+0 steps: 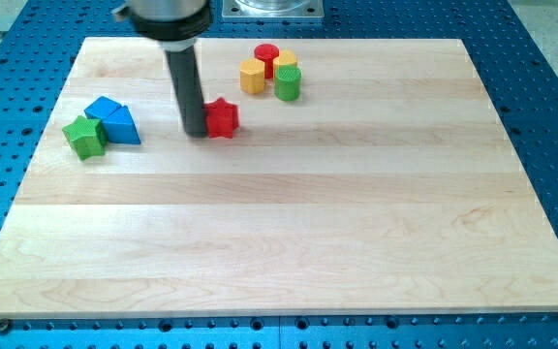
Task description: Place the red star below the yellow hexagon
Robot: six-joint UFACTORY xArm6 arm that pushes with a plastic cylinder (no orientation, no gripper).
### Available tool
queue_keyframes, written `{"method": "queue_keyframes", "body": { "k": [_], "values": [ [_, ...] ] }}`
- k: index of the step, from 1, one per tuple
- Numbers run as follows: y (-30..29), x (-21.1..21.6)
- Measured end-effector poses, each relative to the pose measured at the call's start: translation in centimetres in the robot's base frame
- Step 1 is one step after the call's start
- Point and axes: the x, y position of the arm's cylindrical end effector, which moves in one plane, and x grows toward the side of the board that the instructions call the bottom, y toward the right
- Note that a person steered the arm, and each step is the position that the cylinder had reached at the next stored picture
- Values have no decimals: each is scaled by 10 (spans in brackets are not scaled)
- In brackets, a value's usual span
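My tip (196, 132) touches the red star (223, 117) on its left, a plain rod tool with nothing to clamp, so push steadily rightward until it sits below the yellow hexagon (251, 76).

A robotics lab bench is showing here: a pale wooden table (289, 242) is lying on a blue perforated metal base (550, 116) dotted with regular mounting holes, and a grey metal mounting plate (272, 8) is sitting at the view's top.
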Motion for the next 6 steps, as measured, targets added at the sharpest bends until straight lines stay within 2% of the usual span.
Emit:
{"method": "queue_keyframes", "body": {
  "k": [2,5,6],
  "values": [
    [-46,21],
    [36,28],
    [26,10]
  ]
}}
